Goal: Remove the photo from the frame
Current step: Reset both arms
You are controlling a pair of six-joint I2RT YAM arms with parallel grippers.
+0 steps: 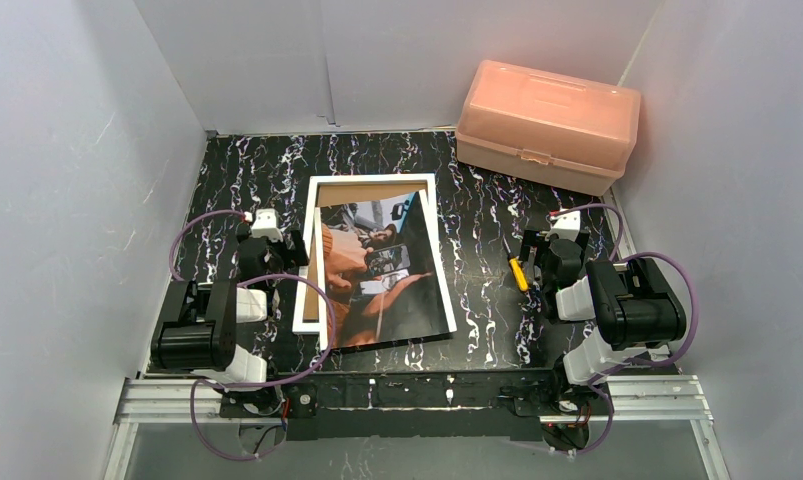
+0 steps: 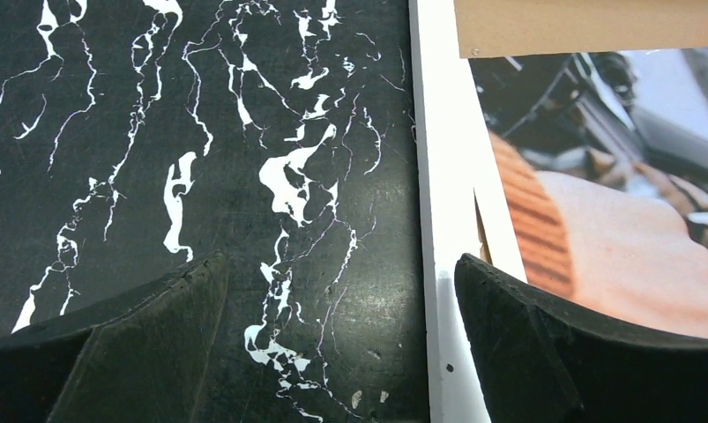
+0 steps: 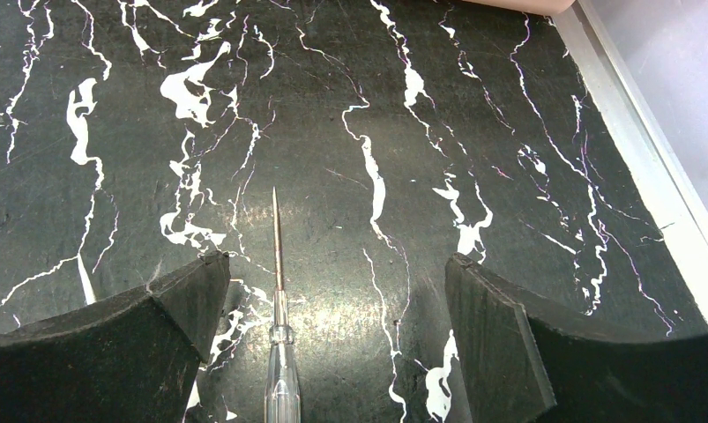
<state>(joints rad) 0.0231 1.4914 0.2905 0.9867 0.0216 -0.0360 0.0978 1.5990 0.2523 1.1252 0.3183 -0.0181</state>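
The frame (image 1: 327, 182) lies flat mid-table, its white border showing at the top and left. The photo (image 1: 382, 270) rests skewed on top of it, its lower right corner reaching past the frame onto the table. Brown backing board (image 1: 362, 192) peeks out above the photo. My left gripper (image 1: 282, 245) is open beside the frame's left edge. In the left wrist view the white border (image 2: 438, 176) and the photo (image 2: 614, 220) pass under the right finger (image 2: 526, 344), and the left gripper (image 2: 341, 273) holds nothing. My right gripper (image 1: 539, 248) is open over bare table.
A pink plastic box (image 1: 547, 125) stands at the back right. A yellow-handled screwdriver (image 1: 517, 272) lies right of the photo; it lies between the right gripper's (image 3: 337, 273) fingers in the wrist view, the screwdriver (image 3: 278, 352) near the left one. Grey walls enclose the table; its right edge (image 3: 667, 176) is close.
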